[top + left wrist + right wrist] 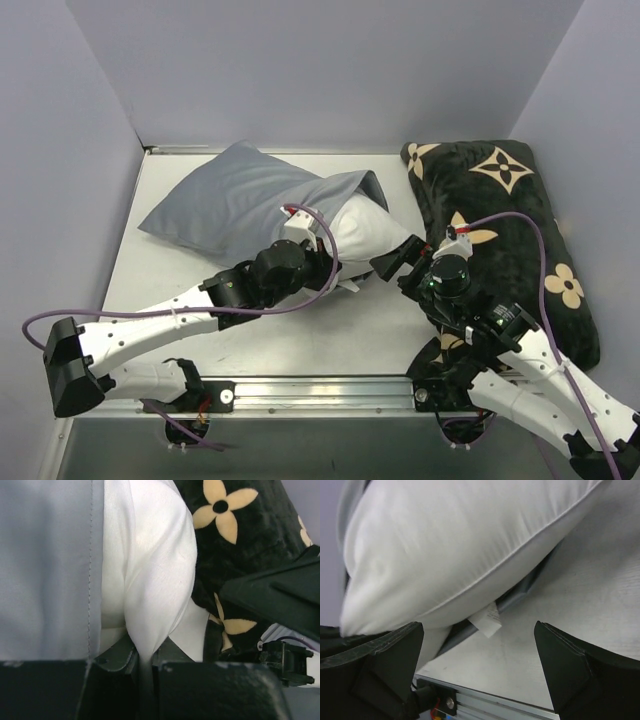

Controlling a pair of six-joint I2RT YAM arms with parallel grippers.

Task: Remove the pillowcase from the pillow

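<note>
Left fingers pinch smooth white pillow; right fingers spread; grey pillowcase half off.

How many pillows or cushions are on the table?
2. The white pillow, partly inside a grey pillowcase, lies centre-left; the black plush cushion with tan flowers lies at the right. None seems hidden.

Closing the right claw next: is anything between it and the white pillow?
Nothing visible. The open right claw faces the bare corner of the plump white pillow directly; the grey fabric pillowcase covers only its far part.
</note>
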